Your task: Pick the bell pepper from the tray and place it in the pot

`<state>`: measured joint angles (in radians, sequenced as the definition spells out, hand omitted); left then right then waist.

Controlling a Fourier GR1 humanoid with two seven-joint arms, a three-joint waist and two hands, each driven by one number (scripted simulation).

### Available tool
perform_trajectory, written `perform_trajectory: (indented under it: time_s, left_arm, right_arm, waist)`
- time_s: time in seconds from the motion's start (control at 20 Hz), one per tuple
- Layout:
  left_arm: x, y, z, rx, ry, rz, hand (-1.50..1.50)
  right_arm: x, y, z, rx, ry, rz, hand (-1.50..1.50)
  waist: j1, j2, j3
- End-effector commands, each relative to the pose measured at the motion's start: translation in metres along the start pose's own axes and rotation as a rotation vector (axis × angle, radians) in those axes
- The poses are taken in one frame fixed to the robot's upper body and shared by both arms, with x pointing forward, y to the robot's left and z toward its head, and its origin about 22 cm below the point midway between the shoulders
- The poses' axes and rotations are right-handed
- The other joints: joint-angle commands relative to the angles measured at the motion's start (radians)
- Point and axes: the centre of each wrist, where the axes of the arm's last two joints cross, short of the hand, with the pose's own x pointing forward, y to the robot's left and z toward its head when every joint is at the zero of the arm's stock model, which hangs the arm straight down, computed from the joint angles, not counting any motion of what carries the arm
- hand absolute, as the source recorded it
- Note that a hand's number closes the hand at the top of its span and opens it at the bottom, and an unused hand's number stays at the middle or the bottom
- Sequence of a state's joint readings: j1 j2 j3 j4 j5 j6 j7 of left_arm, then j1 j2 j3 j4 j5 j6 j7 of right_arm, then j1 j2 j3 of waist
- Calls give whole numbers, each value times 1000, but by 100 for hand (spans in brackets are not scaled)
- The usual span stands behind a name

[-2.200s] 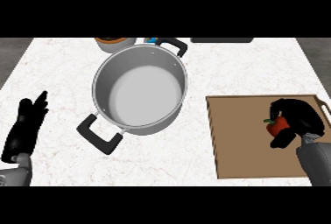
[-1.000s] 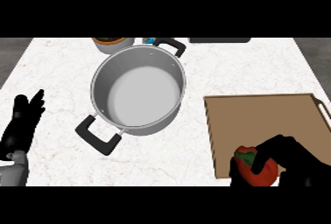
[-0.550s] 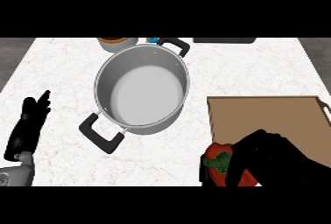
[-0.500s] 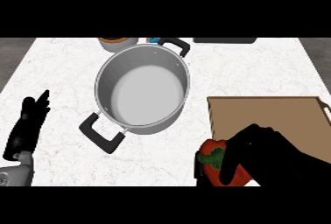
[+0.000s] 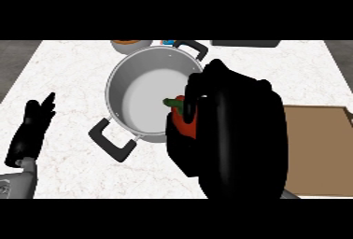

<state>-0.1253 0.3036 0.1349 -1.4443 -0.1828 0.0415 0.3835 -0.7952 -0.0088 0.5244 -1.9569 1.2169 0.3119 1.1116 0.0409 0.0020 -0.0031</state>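
A: Well, where's your one bell pepper [image 5: 183,117]?
B: Your right hand [image 5: 238,135] has its fingers curled round it, over the right side of the one pot [image 5: 141,100] and clear of the one tray [image 5: 321,149]. Your left hand [image 5: 31,130] rests at the left edge, fingers straight.

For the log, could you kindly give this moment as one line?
right hand: shut on red bell pepper, above round steel pot | left hand: open, resting
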Motion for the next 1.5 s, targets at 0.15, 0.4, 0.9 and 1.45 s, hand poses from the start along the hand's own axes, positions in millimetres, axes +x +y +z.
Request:
perform_trajectory:
  time_s: [0.15,0.4,0.9,1.45]
  left_arm:
    - [1,-7,0,1,-12,9,0]
    - [3,-18,-8,-10,11,-9,0]
    - [9,-13,-4,-31,-22,-7,0]
    - [-1,1,-5,19,10,9,0]
  right_arm:
    - [28,38,-49,168,177,6,150]
    - [38,56,-79,286,184,7,150]
    - [12,118,-85,284,315,-332,-150]
    - [-15,118,-85,-98,377,-688,-150]
  waist:
    - [8,2,1]
    - [-2,5,1]
    - [36,11,3]
    - [-29,-2,3]
